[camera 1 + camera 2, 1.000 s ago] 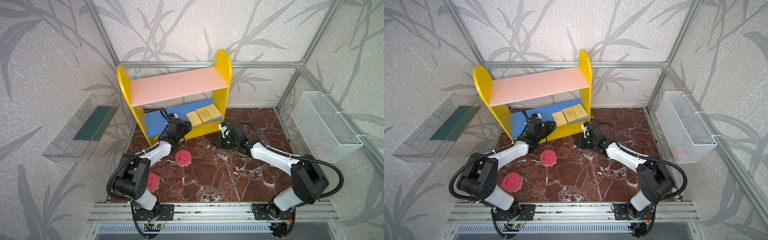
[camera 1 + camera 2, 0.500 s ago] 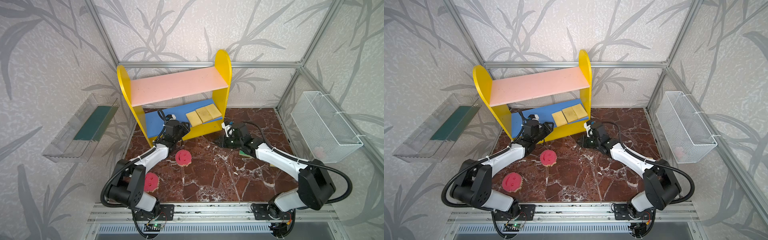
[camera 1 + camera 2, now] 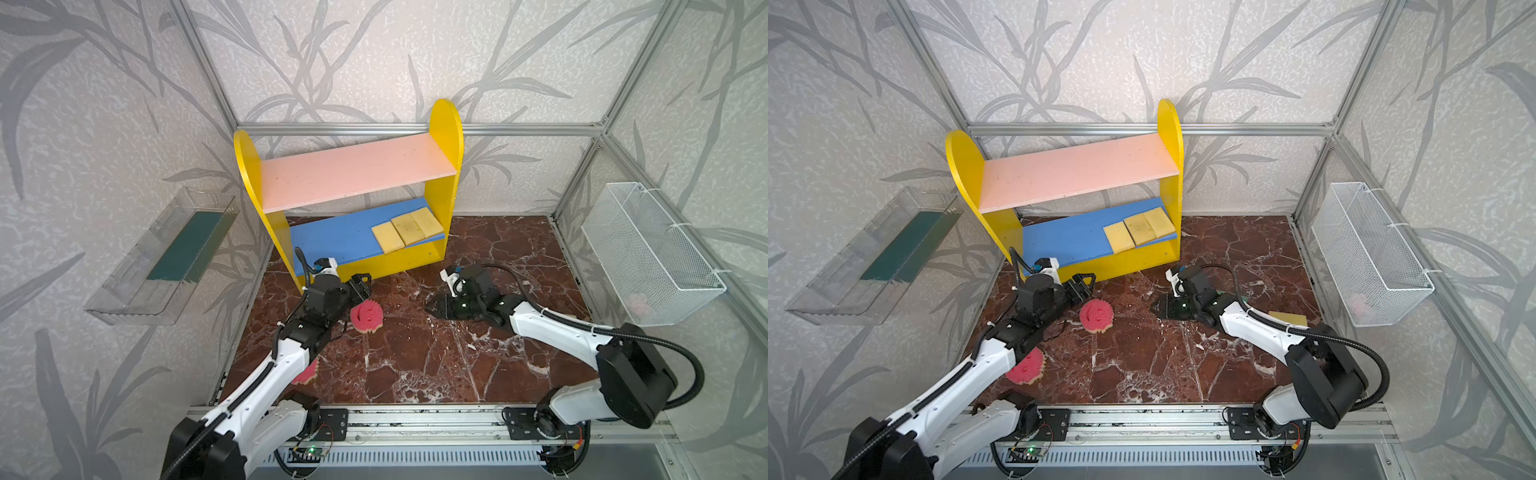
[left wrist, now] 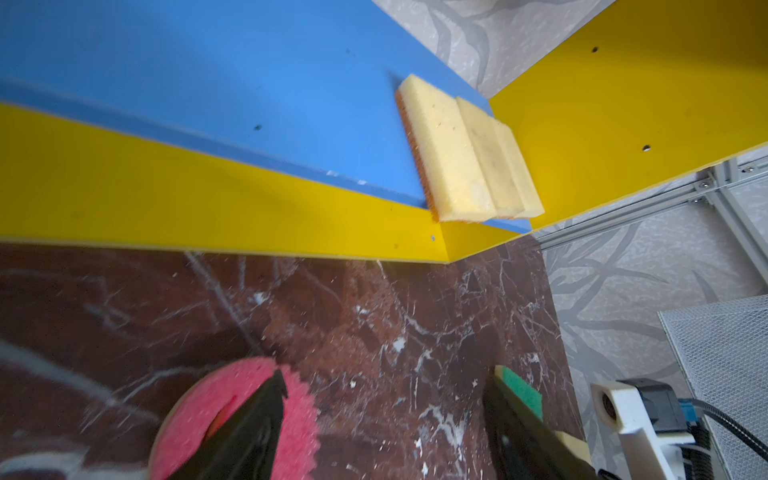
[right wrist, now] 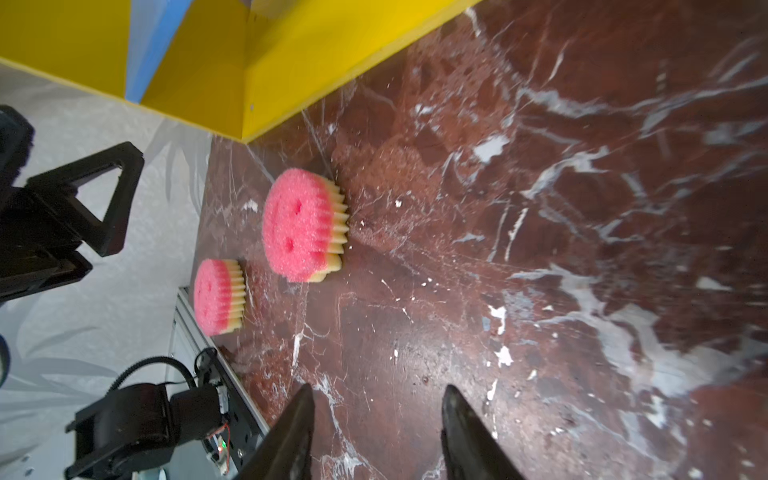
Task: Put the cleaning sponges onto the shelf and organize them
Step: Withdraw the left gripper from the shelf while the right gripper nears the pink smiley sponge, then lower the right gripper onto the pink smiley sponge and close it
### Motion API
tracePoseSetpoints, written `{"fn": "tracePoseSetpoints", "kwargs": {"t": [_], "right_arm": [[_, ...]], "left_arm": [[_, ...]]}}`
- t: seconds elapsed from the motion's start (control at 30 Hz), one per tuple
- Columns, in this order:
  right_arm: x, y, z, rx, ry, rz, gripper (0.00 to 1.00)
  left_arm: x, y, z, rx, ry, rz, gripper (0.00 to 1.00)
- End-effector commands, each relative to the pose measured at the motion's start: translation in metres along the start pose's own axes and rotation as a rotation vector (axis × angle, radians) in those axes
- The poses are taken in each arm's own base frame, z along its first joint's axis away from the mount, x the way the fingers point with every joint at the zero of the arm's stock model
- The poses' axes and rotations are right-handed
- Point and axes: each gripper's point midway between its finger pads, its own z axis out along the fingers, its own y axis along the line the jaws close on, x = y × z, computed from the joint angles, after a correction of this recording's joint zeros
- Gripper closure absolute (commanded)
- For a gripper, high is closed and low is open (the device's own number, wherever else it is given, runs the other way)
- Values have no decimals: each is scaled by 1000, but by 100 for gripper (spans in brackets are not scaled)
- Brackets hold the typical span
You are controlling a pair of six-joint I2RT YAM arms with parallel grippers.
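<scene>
The shelf (image 3: 353, 176) (image 3: 1075, 174) stands at the back, and three pale yellow cleaning sponges (image 3: 407, 230) (image 3: 1139, 230) (image 4: 465, 158) lie side by side at the right end of its blue board. On the floor in front lies a round pink sponge (image 3: 368, 316) (image 3: 1096, 315) (image 5: 301, 224). My left gripper (image 3: 360, 289) (image 4: 388, 374) is open right beside it and holds nothing. A second pink sponge (image 3: 1027, 368) (image 5: 214, 297) is partly under the left arm. My right gripper (image 3: 1156, 309) (image 5: 379, 390) hangs open and bare over the floor. A green-faced yellow sponge (image 3: 1287, 318) (image 4: 521, 388) lies behind the right arm.
A clear plastic tray (image 3: 166, 257) with a dark green sheet in it hangs on the left wall. On the right wall hangs a white wire basket (image 3: 648, 253) with something pale pink inside. Aluminium frame posts and a front rail (image 3: 415, 419) bound the marble floor.
Both grippers have drawn back from the shelf's front toward the middle of the floor, and both have opened wider. The sponges have not moved.
</scene>
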Motion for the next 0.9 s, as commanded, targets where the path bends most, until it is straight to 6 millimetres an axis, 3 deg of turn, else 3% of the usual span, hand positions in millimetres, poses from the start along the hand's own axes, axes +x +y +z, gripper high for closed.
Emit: {"fn": "tracePoseSetpoints", "kwargs": {"t": [0.0,0.1,0.4,0.6,0.87], "right_arm": [[-3,19,21,-54,15,8,47],[3,24,44,-67,47,21,44],[12,43,100,-110,113,47,42],[14,51,119,-130,138,54,44],[16,55,136,-131,167,61,56]], "left_arm": [[24,36,-14,-115,45,14,17],[34,55,-25,-168,54,16,12],[53,75,-39,-201,83,32,10],[50,83,-49,-212,39,40,11],[59,92,-48,-217,42,28,12]]}}
